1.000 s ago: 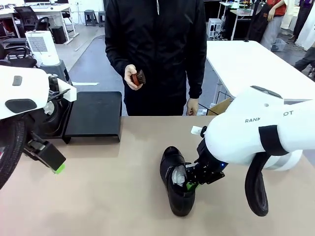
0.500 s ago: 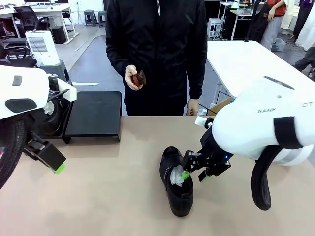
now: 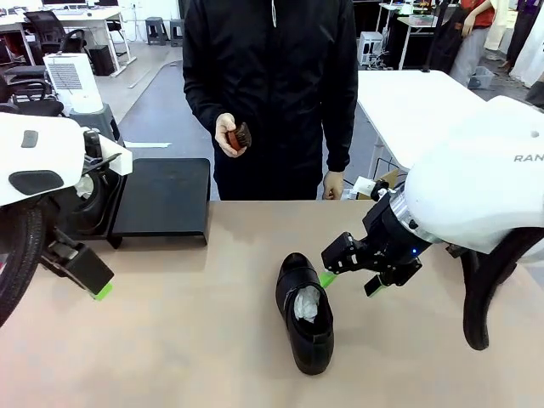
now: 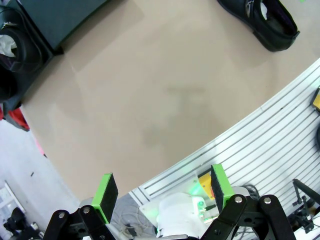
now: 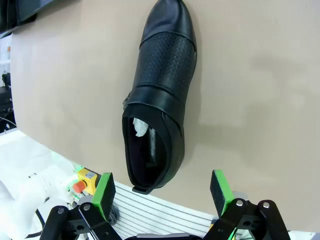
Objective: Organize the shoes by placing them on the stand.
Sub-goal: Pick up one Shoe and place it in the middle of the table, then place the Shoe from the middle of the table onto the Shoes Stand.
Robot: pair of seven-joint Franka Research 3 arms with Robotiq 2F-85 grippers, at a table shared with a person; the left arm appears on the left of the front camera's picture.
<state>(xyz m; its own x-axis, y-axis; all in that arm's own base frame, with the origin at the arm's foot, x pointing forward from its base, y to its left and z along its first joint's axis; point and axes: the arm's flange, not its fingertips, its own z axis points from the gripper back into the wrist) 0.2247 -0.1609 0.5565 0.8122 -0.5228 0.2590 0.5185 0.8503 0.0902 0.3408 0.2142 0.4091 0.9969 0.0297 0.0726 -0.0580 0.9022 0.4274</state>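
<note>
The right hand hangs wide open and empty beside the shoe on the table; the left hand, also open and empty, is near the stand.

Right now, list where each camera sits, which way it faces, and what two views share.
Front: fixed between the arms, facing across the table at the person; both arms show.
Left wrist: on the left arm, looking down past the open left gripper at the bare table top.
Right wrist: looking down past the open right gripper at the shoe.
Shared: all three show that shoe.
</note>
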